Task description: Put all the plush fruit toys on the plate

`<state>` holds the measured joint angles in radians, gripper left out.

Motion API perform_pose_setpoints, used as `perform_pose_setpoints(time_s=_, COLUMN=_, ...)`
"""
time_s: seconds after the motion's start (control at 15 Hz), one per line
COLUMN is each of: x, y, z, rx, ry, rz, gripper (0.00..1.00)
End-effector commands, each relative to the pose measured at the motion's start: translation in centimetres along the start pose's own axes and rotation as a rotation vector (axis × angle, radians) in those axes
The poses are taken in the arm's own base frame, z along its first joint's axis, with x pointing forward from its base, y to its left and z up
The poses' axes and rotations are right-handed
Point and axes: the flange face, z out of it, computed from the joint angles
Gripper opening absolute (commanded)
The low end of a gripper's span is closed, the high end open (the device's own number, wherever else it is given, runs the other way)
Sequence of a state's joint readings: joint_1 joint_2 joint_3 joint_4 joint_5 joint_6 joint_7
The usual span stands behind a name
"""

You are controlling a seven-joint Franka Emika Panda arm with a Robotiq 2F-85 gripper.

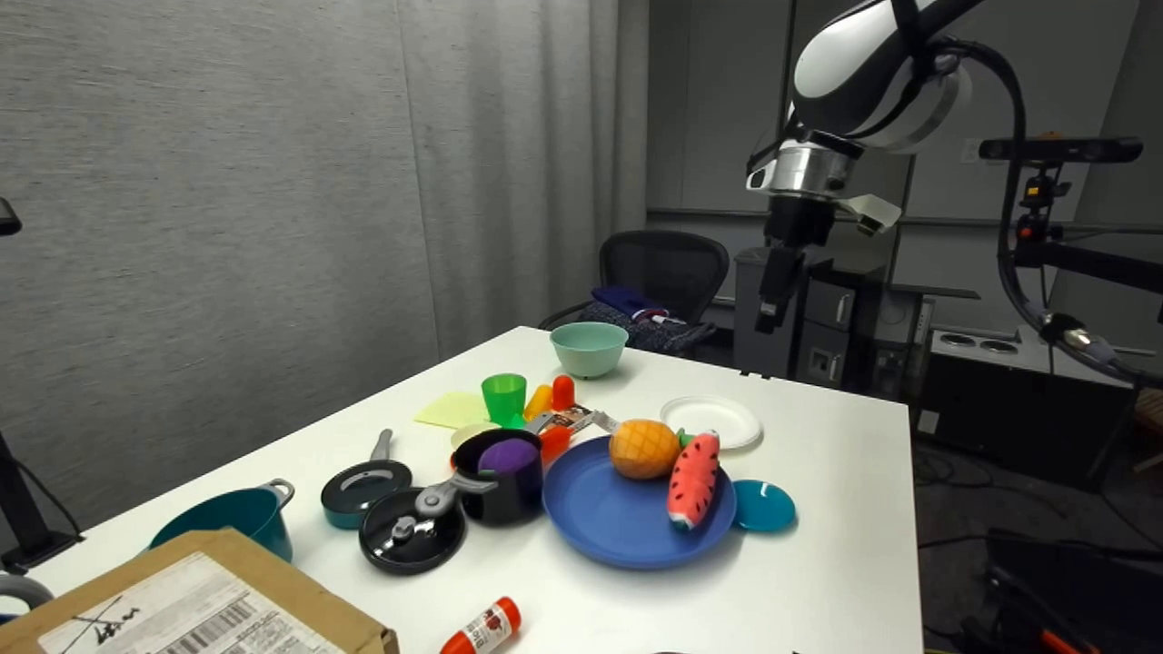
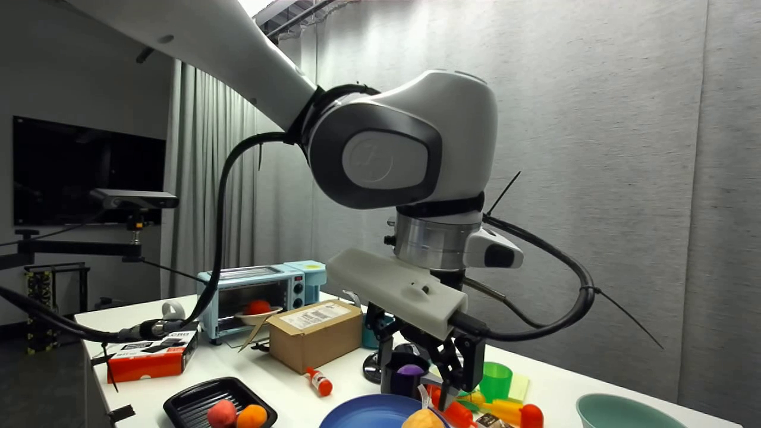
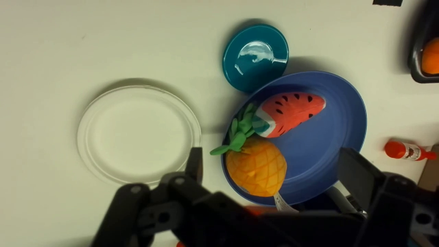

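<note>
The gripper (image 3: 272,157) is suspended above the white table (image 1: 818,590), pointing downward; its fingers (image 3: 358,175) are spread wide apart, with nothing held between them. Clock positions are read in the wrist view, 12 o'clock at its top edge, with the blue plate (image 3: 319,154) as dial centre. The plush pineapple (image 3: 257,168) rests on this plate at 8 o'clock, one green leaf (image 3: 221,149) extending past the rim at 9 o'clock. The plush watermelon (image 3: 291,113) rests on the same plate toward 12 o'clock, its narrow tip directed to 2 o'clock and its rind end just beside the leaves; contact there cannot be determined. A teal disc (image 3: 255,51) is located at 11 o'clock, just beside the plate, and a white dish (image 3: 139,133) at 9 o'clock, apart from it. A red bottle (image 3: 408,151) lies at 3 o'clock. A black tray (image 3: 416,67) stands at 2 o'clock, partly out of view; in an exterior view it contains a reddish ball (image 2: 222,413) and an orange ball (image 2: 251,417). In both exterior views, a black pot (image 1: 511,511) holding a purple ball (image 1: 509,456) stands near the plate. Whether these balls are plush cannot be determined.
</note>
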<state>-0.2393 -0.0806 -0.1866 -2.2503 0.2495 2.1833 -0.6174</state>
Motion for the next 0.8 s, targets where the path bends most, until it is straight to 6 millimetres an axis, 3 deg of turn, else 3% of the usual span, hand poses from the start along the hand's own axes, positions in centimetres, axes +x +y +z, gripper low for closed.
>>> perform_pose_setpoints(time_s=0.0, x=2.7, y=-3.5, z=3.0, rx=0.041, ry=-0.024, rz=-0.044, gripper=1.00)
perform_pose_setpoints(time_s=0.27, x=5.3, y=-12.0, z=8.2, rx=0.126, ry=-0.086, rz=-0.210, gripper=1.00)
perform_pose_setpoints(time_s=0.47, x=5.8, y=-18.3, z=12.2, rx=0.182, ry=-0.161, rz=-0.329, gripper=1.00)
perform_pose_setpoints(time_s=0.73, x=4.9, y=-22.8, z=17.0, rx=0.226, ry=-0.269, rz=-0.453, gripper=1.00)
